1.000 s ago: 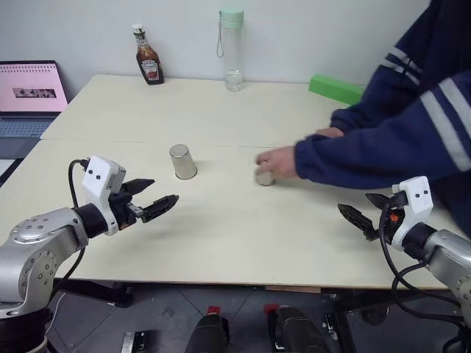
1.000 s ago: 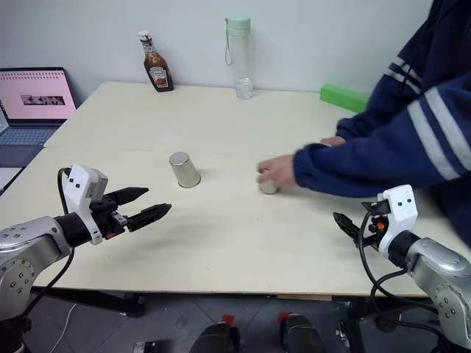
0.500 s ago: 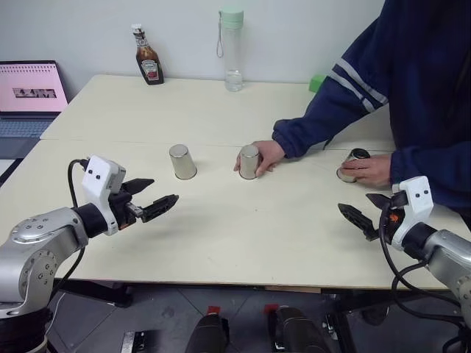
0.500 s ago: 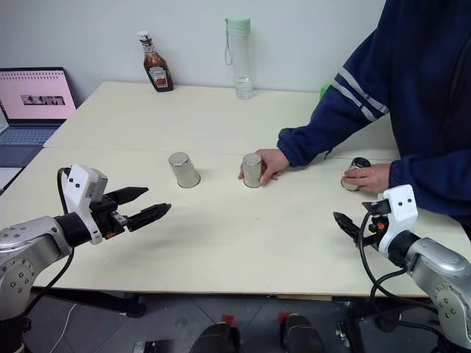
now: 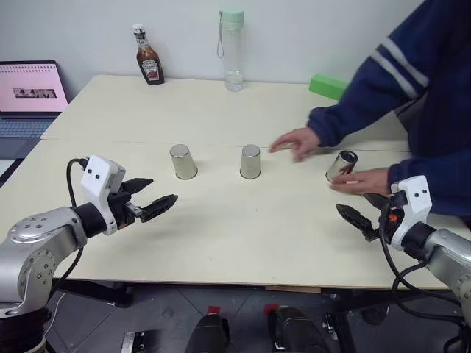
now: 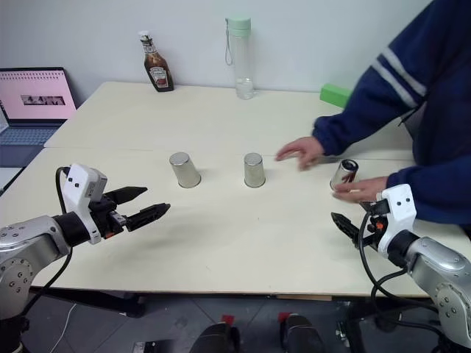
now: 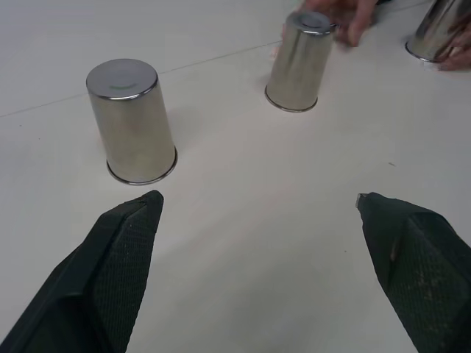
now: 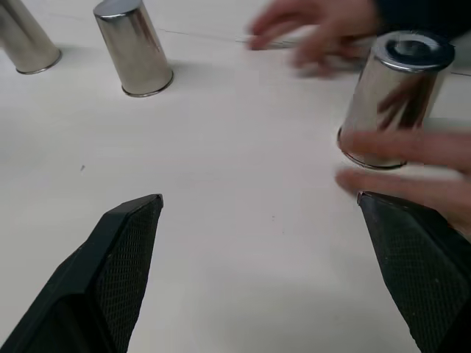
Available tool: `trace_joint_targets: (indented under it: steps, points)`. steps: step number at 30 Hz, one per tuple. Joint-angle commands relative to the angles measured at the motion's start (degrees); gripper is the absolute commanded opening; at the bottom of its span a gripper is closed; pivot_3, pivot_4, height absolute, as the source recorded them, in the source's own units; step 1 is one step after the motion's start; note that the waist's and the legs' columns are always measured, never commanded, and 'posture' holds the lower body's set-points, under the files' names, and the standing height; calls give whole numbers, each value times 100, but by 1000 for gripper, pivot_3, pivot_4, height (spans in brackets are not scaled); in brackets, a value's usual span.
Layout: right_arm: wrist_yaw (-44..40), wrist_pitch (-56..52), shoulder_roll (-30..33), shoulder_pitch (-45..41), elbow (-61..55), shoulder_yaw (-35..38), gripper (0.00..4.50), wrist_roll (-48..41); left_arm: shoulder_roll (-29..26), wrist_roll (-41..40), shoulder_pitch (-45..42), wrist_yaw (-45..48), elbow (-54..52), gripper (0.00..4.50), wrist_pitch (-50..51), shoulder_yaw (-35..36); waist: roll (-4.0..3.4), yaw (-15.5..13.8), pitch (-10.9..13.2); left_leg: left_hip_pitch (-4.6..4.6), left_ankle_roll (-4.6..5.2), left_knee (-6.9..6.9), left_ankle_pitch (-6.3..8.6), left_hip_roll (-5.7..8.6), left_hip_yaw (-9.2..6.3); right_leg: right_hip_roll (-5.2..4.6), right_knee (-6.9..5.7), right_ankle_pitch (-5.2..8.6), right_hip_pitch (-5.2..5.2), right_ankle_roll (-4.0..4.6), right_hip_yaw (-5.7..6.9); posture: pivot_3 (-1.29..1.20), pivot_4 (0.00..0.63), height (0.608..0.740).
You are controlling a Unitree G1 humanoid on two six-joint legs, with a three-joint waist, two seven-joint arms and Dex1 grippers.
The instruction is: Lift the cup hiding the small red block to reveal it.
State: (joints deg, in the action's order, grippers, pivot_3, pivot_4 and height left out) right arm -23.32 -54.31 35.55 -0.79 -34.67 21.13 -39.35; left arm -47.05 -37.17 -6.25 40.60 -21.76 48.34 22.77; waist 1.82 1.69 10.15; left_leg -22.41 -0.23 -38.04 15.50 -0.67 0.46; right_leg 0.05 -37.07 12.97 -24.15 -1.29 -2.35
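Left eye view showed a pale cream table (image 5: 221, 243) made of two tops butted together, with a seam running across it just behind the cups. A plain light wall stood behind the far edge. On the far edge stood a ketchup bottle (image 5: 148, 65) and a clear water bottle (image 5: 232, 50) with a mint-green cap. A long green block (image 5: 329, 86) lay at the far right, partly behind a person's sleeve. An open laptop (image 5: 29, 92) with a pink screen sat on a lower surface to the left of the table.

Three upturned silver cups stood in a row across the middle of the table. The left cup (image 5: 182, 161) and the middle cup (image 5: 250, 161) stood upright and apart from each other. The right cup (image 5: 341, 165) was upright too, with one hand (image 5: 366, 180) of the person touching it at its base. The person's other hand (image 5: 296, 141) hovered over the table between the middle and right cups. The small red block was not visible; which cup covered it could not be told.

The left gripper (image 5: 153, 197) hovered over the near left of the table, fingers spread wide, holding nothing, well short of the left cup. The right gripper (image 5: 366, 212) hovered over the near right edge, fingers likewise apart and empty, near the person's hand.
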Motion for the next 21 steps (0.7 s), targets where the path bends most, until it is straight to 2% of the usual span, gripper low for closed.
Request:
trace_joint_targets:
  steps: [1,12,16,21]
  points:
    - [-49,110,59,-79,-112,34,4495,-71,-109,-7,1,1,-170,4500,-47,45,0,0,0,0,0,0,0,0,0,0,0,0,0,0,0,0,150,740]
    - [-42,130,33,-110,-129,-9,4495,-75,-156,29,-17,56,-138,4500,-108,-1,0,0,0,0,0,0,0,0,0,0,0,0,0,0,0,0,150,740]
    - [12,136,-32,-173,-174,-76,4495,-88,-32,189,-133,23,-191,4500,-310,-341,0,-1,0,1,0,0,0,0,0,0,0,0,1,0,0,0,150,740]
    - [-236,261,5,-48,-524,-342,4495,-153,740,1230,-671,-377,-30,4500,-1268,-1871,1,-41,-4,1,0,-4,0,9,0,0,-1,-3,6,-4,-1,0,150,740]
